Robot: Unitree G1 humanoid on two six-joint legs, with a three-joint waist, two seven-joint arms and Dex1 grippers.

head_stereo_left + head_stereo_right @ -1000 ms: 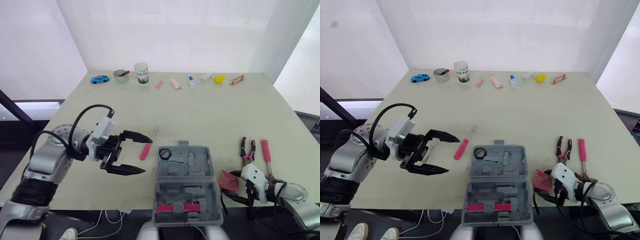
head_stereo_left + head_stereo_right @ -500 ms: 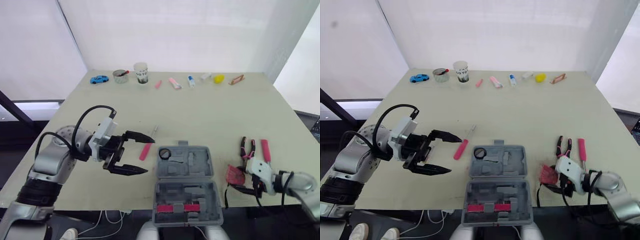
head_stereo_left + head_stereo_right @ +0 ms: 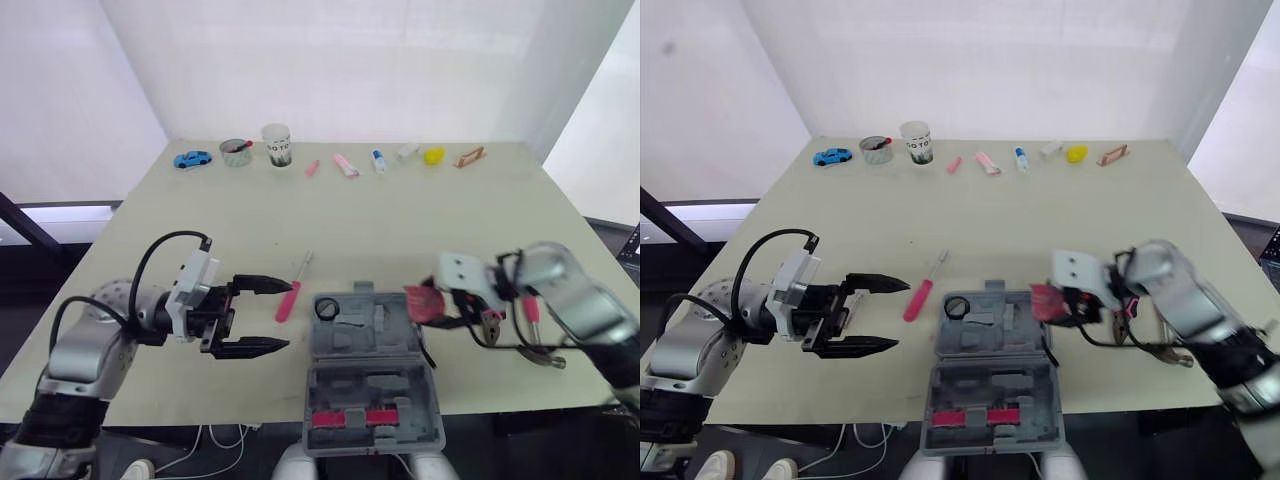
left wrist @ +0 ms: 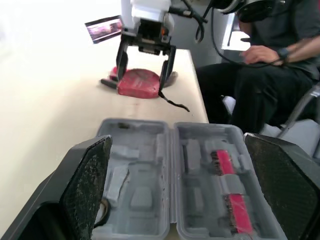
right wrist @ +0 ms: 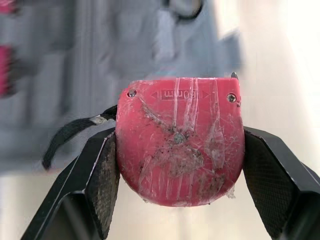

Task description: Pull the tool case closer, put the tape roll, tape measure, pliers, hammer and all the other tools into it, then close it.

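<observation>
The grey tool case [image 3: 368, 392] lies open near the table's front edge, with a black tape roll [image 3: 327, 308] at its far left corner. My right gripper [image 3: 432, 308] is shut on the red tape measure [image 3: 420, 303], held just above the case's right edge; its black strap hangs down. In the right wrist view the tape measure [image 5: 180, 140] sits between both fingers [image 5: 100, 175]. My left gripper [image 3: 285, 316] stands open left of the case, nothing between its fingers. A pink screwdriver [image 3: 290, 298] lies beside it. Pliers [image 3: 492, 318] and the hammer [image 3: 527, 308] lie behind my right arm.
Along the table's far edge stand a blue toy car [image 3: 192, 159], a bowl [image 3: 236, 152], a cup [image 3: 276, 145] and several small items, among them a yellow one [image 3: 433, 156]. A person [image 4: 270, 50] sits beyond the front edge in the left wrist view.
My right gripper has lifted the tape measure off the front right of the table and carried it left to the case's right edge. The left gripper has stayed open beside the case.
</observation>
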